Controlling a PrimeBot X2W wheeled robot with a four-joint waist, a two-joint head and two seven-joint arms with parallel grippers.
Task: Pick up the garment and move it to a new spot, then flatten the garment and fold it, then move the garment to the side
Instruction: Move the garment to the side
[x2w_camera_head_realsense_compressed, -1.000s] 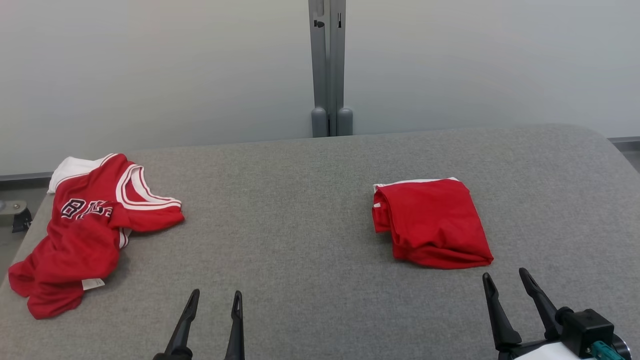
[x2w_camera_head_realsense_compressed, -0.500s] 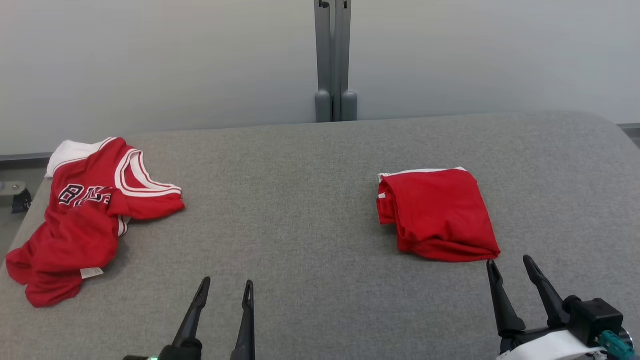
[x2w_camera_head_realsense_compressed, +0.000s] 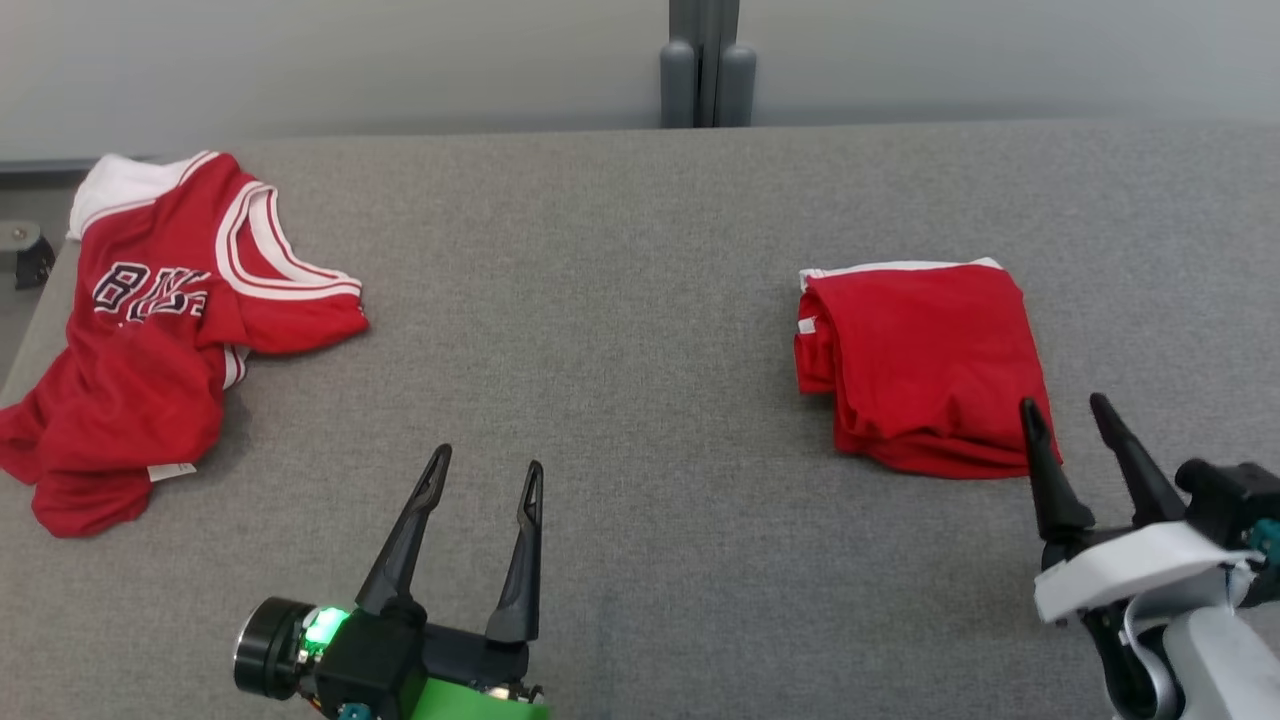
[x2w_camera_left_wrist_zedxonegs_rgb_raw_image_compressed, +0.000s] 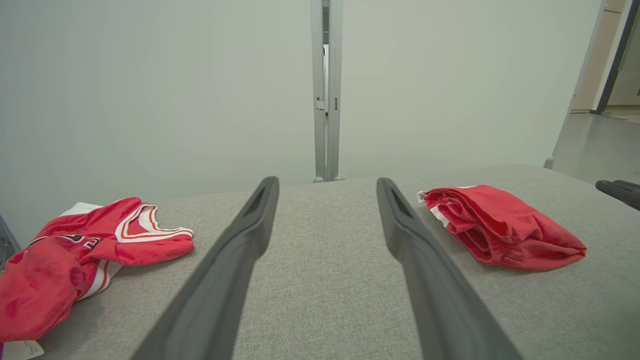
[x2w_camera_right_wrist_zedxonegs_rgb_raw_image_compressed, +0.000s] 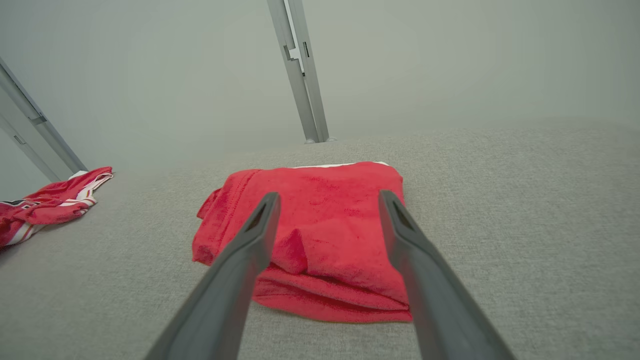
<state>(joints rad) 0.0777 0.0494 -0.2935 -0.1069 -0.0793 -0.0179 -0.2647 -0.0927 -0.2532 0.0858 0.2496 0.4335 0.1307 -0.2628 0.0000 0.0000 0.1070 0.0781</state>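
Note:
A crumpled red jersey (x2w_camera_head_realsense_compressed: 160, 330) with white trim and dark lettering lies at the table's far left, seen too in the left wrist view (x2w_camera_left_wrist_zedxonegs_rgb_raw_image_compressed: 100, 240). A folded red garment (x2w_camera_head_realsense_compressed: 920, 360) rests at the right, squarely ahead in the right wrist view (x2w_camera_right_wrist_zedxonegs_rgb_raw_image_compressed: 325, 215). My left gripper (x2w_camera_head_realsense_compressed: 490, 458) is open over bare table near the front, well clear of both pieces (x2w_camera_left_wrist_zedxonegs_rgb_raw_image_compressed: 327, 181). My right gripper (x2w_camera_head_realsense_compressed: 1061, 401) is open, its fingertips in the air short of the folded garment with nothing held (x2w_camera_right_wrist_zedxonegs_rgb_raw_image_compressed: 328, 195).
The grey fabric table (x2w_camera_head_realsense_compressed: 640, 250) stretches wide between the two garments. A grey post (x2w_camera_head_realsense_compressed: 707, 60) stands behind the far edge against a pale wall. The jersey lies close to the table's left edge.
The head camera has tilted down, shifting the whole picture. Both open grippers have reached further forward; the right fingertips are now nearer the folded garment but not touching it. Neither garment has moved.

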